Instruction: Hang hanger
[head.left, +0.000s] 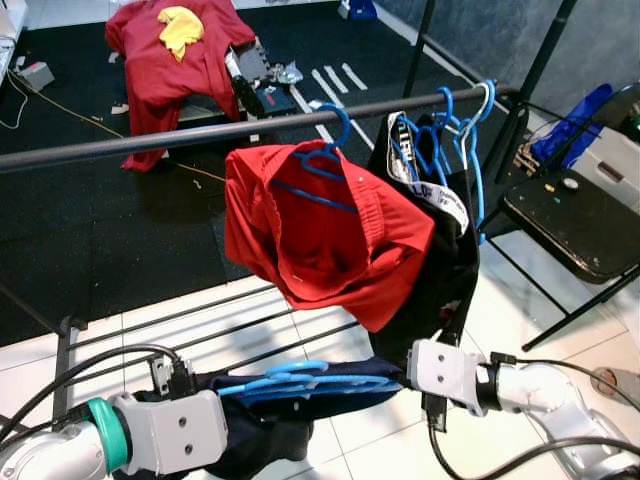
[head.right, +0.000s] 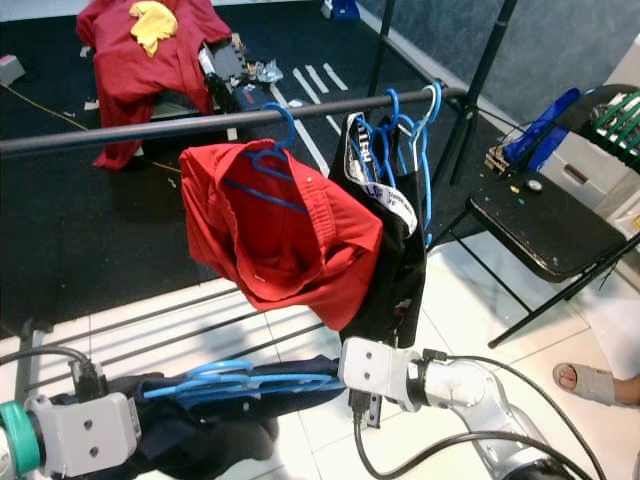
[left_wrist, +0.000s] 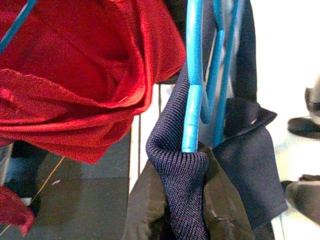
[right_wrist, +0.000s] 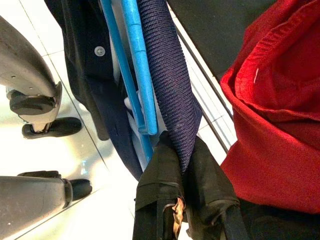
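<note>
While both arms reach in below the rail (head.left: 200, 133), a blue hanger (head.left: 300, 380) carrying a dark navy garment (head.left: 260, 430) lies roughly level between them, under the hanging clothes and not yet on the rail. The left gripper (left_wrist: 192, 210) is clenched on the garment's ribbed waistband where it wraps one end of the hanger; the right gripper (right_wrist: 182, 200) is likewise clamped on the ribbed fabric at the other end. Above, a pair of red shorts (head.left: 320, 235) hangs on its own blue hanger, beside a black garment (head.left: 440, 240) and several empty blue hangers (head.left: 455, 125). A black folding chair (head.left: 575, 220) stands to the right. More red clothing (head.left: 170, 50) lies on the dark floor mat beyond.
</note>
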